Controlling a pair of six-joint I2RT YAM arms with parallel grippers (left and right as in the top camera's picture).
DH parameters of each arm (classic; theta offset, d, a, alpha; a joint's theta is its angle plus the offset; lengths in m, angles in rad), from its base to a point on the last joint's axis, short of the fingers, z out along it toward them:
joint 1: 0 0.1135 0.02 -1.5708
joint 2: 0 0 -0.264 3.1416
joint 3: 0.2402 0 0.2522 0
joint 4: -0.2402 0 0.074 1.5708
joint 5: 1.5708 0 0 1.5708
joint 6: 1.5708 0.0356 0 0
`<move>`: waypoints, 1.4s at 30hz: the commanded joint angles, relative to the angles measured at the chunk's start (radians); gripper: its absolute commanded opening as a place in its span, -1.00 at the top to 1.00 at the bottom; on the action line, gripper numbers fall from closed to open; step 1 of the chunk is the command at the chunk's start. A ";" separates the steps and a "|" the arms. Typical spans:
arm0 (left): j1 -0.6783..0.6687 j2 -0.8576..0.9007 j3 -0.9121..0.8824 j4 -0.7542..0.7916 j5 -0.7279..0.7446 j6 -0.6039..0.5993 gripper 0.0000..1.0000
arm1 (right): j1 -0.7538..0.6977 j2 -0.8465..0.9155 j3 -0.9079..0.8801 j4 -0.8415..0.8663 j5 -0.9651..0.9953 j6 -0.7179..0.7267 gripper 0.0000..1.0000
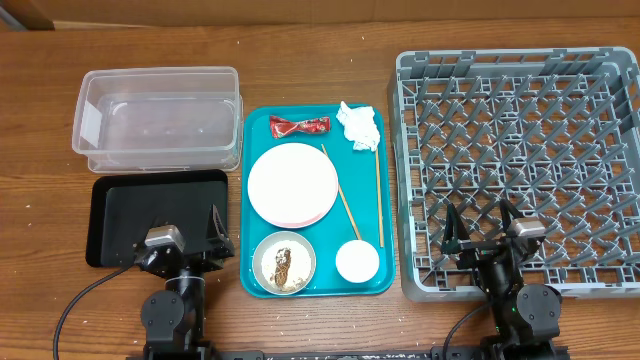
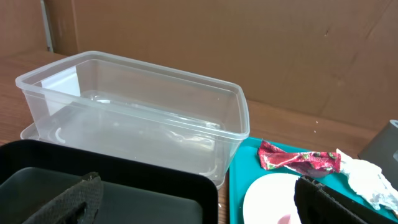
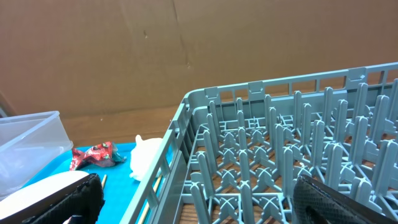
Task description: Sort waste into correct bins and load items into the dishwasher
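A red wrapper (image 1: 298,125) and a white tissue (image 1: 358,127) lie at the far end of the teal tray (image 1: 256,232). Stacked white and pink plates (image 1: 292,184), a metal-rimmed bowl (image 1: 284,263) with rice and brown scraps, a white cup (image 1: 357,261) and two chopsticks (image 1: 345,205) also lie on it. The clear tub (image 1: 160,72) and black tray (image 1: 130,215) sit at left, the grey dish rack (image 1: 515,57) at right. My left gripper (image 1: 185,225) is open and empty over the black tray's near right part. My right gripper (image 1: 478,225) is open and empty over the rack's near left corner.
The left wrist view shows the clear tub (image 2: 134,118), black tray (image 2: 124,186), wrapper (image 2: 298,160) and tissue (image 2: 367,177). The right wrist view shows the rack's pegs (image 3: 249,155), wrapper (image 3: 93,154) and tissue (image 3: 146,158). A cardboard wall stands behind the wooden table.
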 commanded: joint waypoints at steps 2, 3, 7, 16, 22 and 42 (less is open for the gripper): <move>0.008 -0.010 -0.004 0.001 0.005 -0.010 -1.00 | -0.001 -0.010 -0.010 0.007 0.009 -0.001 -1.00; 0.008 -0.010 -0.004 0.001 0.005 -0.010 -1.00 | -0.001 -0.010 -0.010 0.008 0.008 -0.001 -1.00; 0.008 -0.010 -0.004 0.001 0.000 -0.008 -1.00 | -0.001 -0.010 -0.010 0.008 0.008 -0.001 -1.00; 0.008 -0.010 -0.004 0.010 -0.081 0.058 -1.00 | -0.001 -0.010 -0.010 0.008 0.009 -0.001 -1.00; 0.008 -0.010 -0.004 0.010 -0.069 0.043 -1.00 | -0.001 -0.010 -0.010 0.008 0.005 0.000 -1.00; 0.008 -0.009 0.118 0.084 0.578 -0.287 -1.00 | -0.001 -0.002 0.151 -0.048 -0.365 0.165 -1.00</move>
